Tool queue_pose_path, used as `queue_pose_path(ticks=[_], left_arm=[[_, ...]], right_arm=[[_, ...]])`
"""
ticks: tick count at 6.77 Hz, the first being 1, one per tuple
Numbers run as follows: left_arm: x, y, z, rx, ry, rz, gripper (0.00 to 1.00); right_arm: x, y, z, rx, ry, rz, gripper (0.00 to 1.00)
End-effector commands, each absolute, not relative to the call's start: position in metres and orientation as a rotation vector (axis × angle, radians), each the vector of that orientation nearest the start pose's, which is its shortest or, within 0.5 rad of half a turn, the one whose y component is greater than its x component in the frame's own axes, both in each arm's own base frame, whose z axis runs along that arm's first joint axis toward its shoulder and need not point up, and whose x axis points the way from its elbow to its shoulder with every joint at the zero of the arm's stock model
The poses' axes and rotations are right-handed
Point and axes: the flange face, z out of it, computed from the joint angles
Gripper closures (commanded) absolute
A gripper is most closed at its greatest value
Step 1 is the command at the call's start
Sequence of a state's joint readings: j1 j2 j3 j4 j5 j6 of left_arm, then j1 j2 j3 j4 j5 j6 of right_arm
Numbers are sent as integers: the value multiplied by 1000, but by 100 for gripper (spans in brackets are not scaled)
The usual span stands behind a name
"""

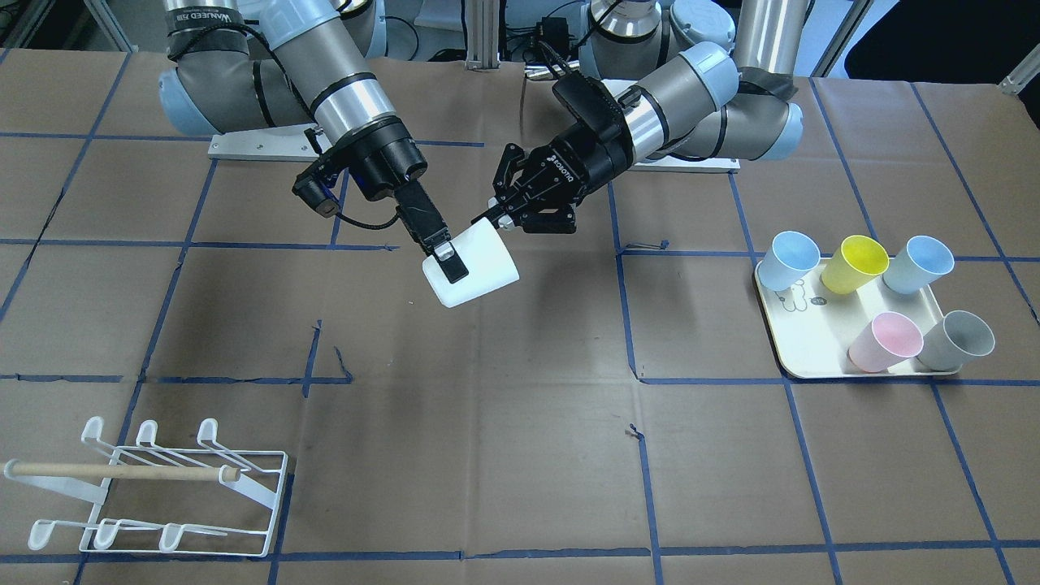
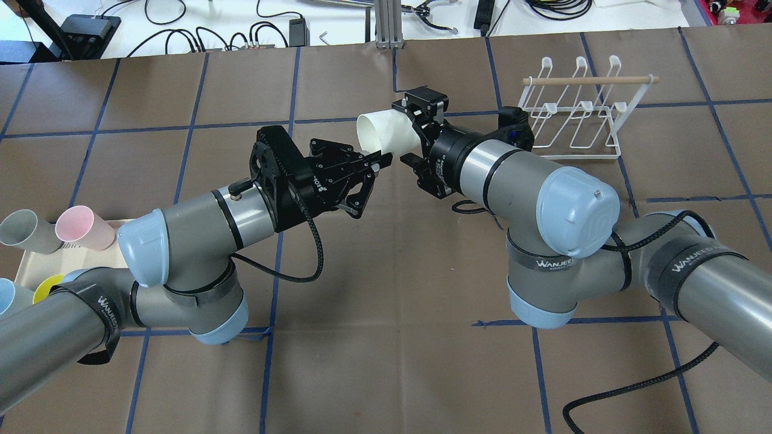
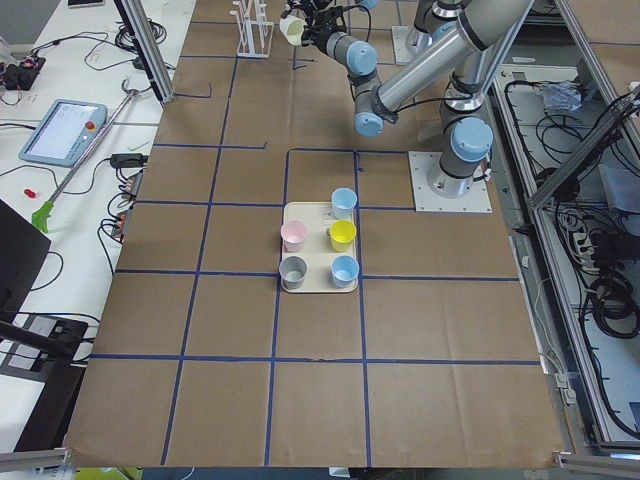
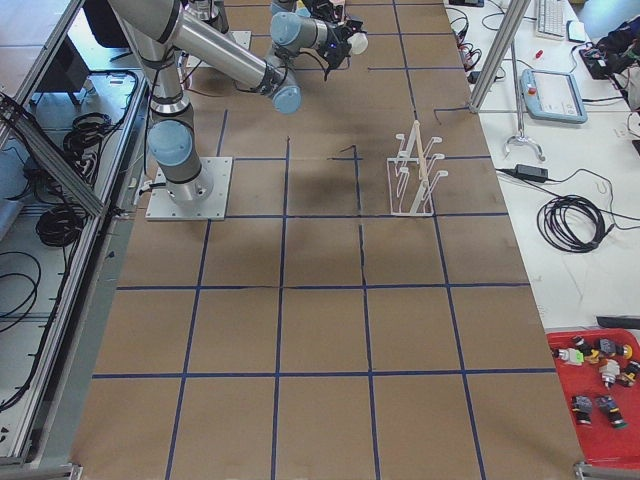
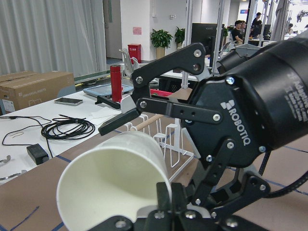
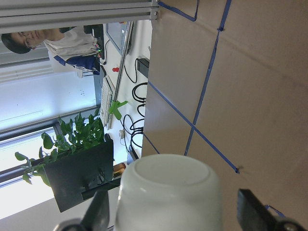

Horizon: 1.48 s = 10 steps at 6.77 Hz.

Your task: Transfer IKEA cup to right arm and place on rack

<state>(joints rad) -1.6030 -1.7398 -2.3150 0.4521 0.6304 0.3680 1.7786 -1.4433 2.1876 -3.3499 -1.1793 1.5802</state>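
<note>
Now, in the front-facing view, the white IKEA cup [image 1: 487, 264] hangs in the air, well apart from the rack [image 1: 175, 469], which stands on the counter [image 1: 520, 455] on the right arm's side. The right pincer [image 1: 452, 268] is open around the cup near its base, with one flat finger laid across the wall. The left pincer [image 1: 497, 218] is shut at the rim and is judged to carry all of the load.

From overhead, the cup [image 2: 386, 131] is seen lying on its side. Its long axis is roughly level, with the mouth turned away from the rack [image 2: 580, 110] and the base toward it. The right pincer [image 2: 410, 135] lies between cup and rack, so the right arm is clearly the nearer to the rack.

In the left side view the cup [image 3: 292, 28] is shown small, near the rack [image 3: 255, 25]. In the right side view it [image 4: 355, 45] lies beyond the rack [image 4: 415, 175]. No pincer state can be read from either.

In the left wrist view the open mouth of the cup [image 5: 113, 183] faces the lens. The jaws are shut on its rim, and the rack [image 5: 168, 144] is glimpsed behind.

In the right wrist view the cup's rounded base [image 6: 168, 192] is framed by two fingers [image 6: 98, 214]. A sliver of counter shows beside one wall, so the clamp is not yet closed.

For hanging, the cup would need to be carried rackward and turned mouth-down.
</note>
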Motion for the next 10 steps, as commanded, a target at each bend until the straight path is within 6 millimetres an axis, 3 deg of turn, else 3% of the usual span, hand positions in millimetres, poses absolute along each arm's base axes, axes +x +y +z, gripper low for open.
queue_pose_path(ticks=[1,2,3,4,5,7,8,9,10], left_arm=[[-227,-401,336,-1022,-1842,1403,94],[-227,-400,336,-1022,-1842,1403,90],[-226,-403,340,-1024,-1839,1415,75],[-226,-404,341,-1009,-1843,1411,54],[-225,-404,341,-1006,-1845,1410,44],[-224,-405,342,-1004,-1846,1414,11],[-220,-408,342,-992,-1854,1419,2],[-211,-412,341,-968,-1874,1426,2],[-186,-423,342,-921,-1913,1460,2]], right_arm=[[267,-426,357,1128,1756,-415,34],[267,-426,357,1127,1757,-416,34],[267,-426,357,1128,1756,-415,36],[267,-426,357,1127,1757,-413,37],[267,-426,357,1127,1757,-413,37],[267,-426,357,1124,1758,-411,42],[267,-426,357,1113,1767,-420,45],[267,-428,356,1111,1768,-422,52],[259,-437,360,1075,1790,-477,61]])
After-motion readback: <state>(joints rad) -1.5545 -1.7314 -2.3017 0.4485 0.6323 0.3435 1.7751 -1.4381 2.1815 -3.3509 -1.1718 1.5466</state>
